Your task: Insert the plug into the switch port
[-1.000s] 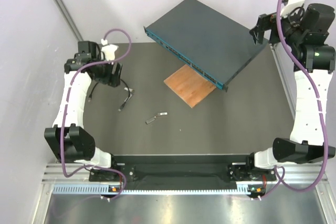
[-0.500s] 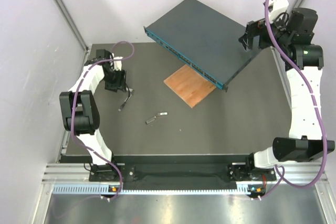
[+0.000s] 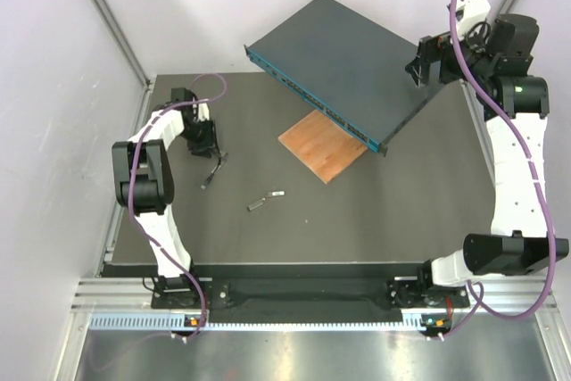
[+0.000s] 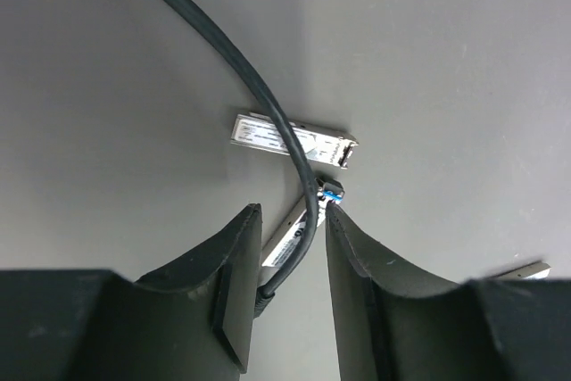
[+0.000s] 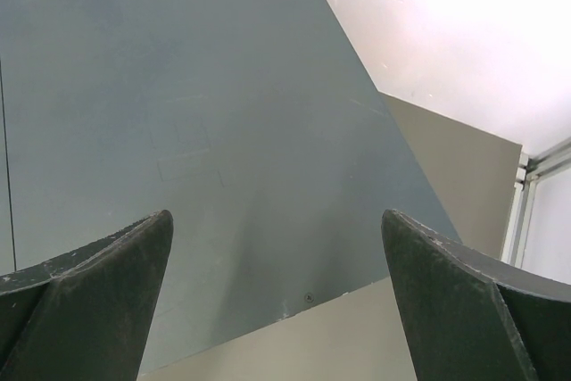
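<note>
One switch (image 3: 352,60) lies aslant on the bench (image 3: 401,220); one wooden board (image 3: 321,147) lies against its teal front face, a corner tucked beneath it; two loose grey pieces (image 3: 266,200) lie well in front of that face; one thin black cable (image 3: 215,165) lies to the switch's left, well apart from it. The switch port (image 3: 308,95) is one of a row along the teal face, too small to count.

Left gripper (image 4: 292,211): the jaws stand close, a slim gap between them, with the plug (image 4: 284,243) and the cable in that gap; whether they pinch either cannot be told. Right gripper (image 5: 277,220): jaws spread wide, grasping nothing, poised over the switch's flat top near its right back corner.

The plug lies on the bench left of the switch; in the left wrist view its long axis slants, blue-tipped end pointing away from the fingers (image 4: 210,283); a second pale oblong piece (image 4: 290,137) lies just past it, the cable crossing over it.
</note>
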### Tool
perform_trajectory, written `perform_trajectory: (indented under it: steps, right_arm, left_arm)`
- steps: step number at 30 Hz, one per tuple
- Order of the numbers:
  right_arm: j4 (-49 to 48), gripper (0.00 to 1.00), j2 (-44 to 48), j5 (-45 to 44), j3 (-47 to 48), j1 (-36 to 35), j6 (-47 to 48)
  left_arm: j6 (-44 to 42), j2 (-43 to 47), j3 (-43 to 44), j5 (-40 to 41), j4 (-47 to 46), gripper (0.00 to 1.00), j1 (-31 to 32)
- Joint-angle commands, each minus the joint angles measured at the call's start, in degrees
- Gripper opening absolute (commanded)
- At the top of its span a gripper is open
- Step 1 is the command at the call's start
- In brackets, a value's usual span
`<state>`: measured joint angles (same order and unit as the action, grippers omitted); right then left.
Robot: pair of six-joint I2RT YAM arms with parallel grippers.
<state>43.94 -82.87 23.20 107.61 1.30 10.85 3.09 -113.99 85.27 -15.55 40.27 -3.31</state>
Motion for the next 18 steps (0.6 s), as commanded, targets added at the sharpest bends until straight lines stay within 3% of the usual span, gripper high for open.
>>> perform_trajectory:
  steps: [1,10,18]
  right_arm:
    - [-2.6,1.00,0.4,0.0,-0.4,-0.6,-0.7]
    - [-2.6,1.00,0.2,0.0,-0.1,-0.6,-0.7]
    - [-2.8,1.00,0.3,-0.3,-0.6,-0.6,-0.8]
  left_arm:
    - [1.6,1.1,-1.0,-2.6,-2.3,0.40,0.0]
    - [3.2,-1.8,-1.3,-0.8,-4.7,0.37,0.3]
    - [4.7,-3.7,-0.4,1.7,-5.9,0.26,0.7]
